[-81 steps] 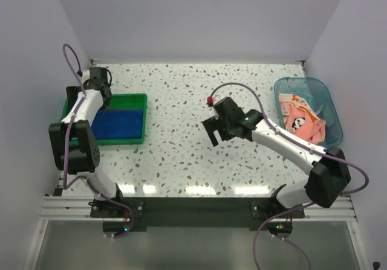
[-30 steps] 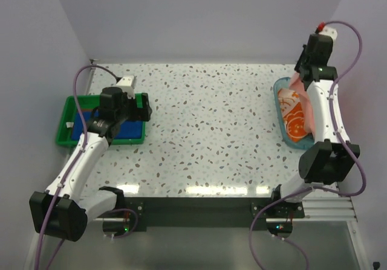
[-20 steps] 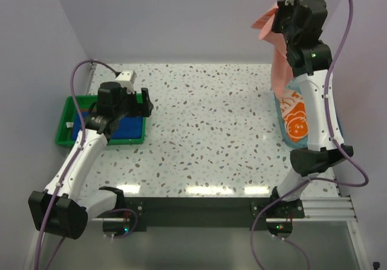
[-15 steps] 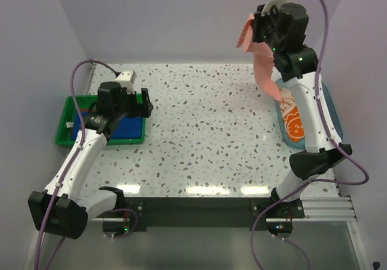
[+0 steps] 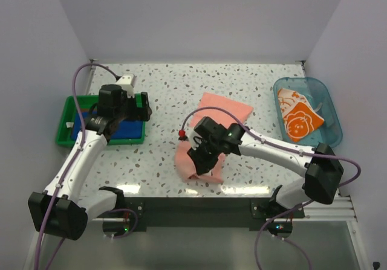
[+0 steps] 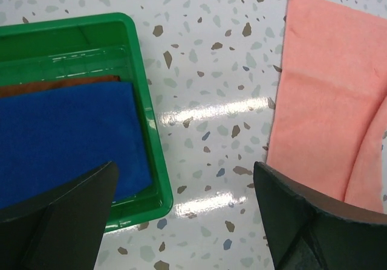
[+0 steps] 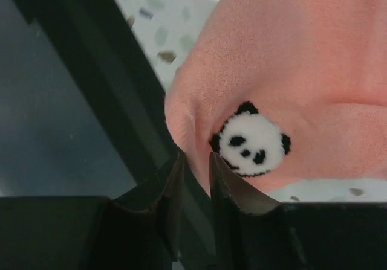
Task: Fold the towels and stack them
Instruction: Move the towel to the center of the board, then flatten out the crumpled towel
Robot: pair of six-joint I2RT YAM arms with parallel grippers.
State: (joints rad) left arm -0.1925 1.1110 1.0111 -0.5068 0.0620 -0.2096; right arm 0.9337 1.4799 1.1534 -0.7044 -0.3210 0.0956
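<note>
A pink towel (image 5: 225,109) lies stretched on the speckled table from the middle toward the front edge. My right gripper (image 5: 202,155) sits low over its bunched near end. In the right wrist view its narrow jaws (image 7: 196,156) pinch a fold of the pink towel (image 7: 290,58) beside a panda patch (image 7: 251,143). My left gripper (image 5: 124,108) hovers wide open over the right edge of the green tray (image 5: 103,141), holding nothing. A blue towel (image 6: 60,137) lies in the tray over a rust-brown towel (image 6: 54,89). An orange towel (image 5: 299,122) rests in the tub.
The clear blue tub (image 5: 326,95) stands at the right edge of the table. The green tray (image 6: 145,131) is at the left. A dark rail (image 7: 72,101) runs along the table's front edge, right beside the pink towel's near end.
My right arm swung from high over the tub down to the front middle of the table, laying the pink towel out. The left arm has moved up and across the tray.
</note>
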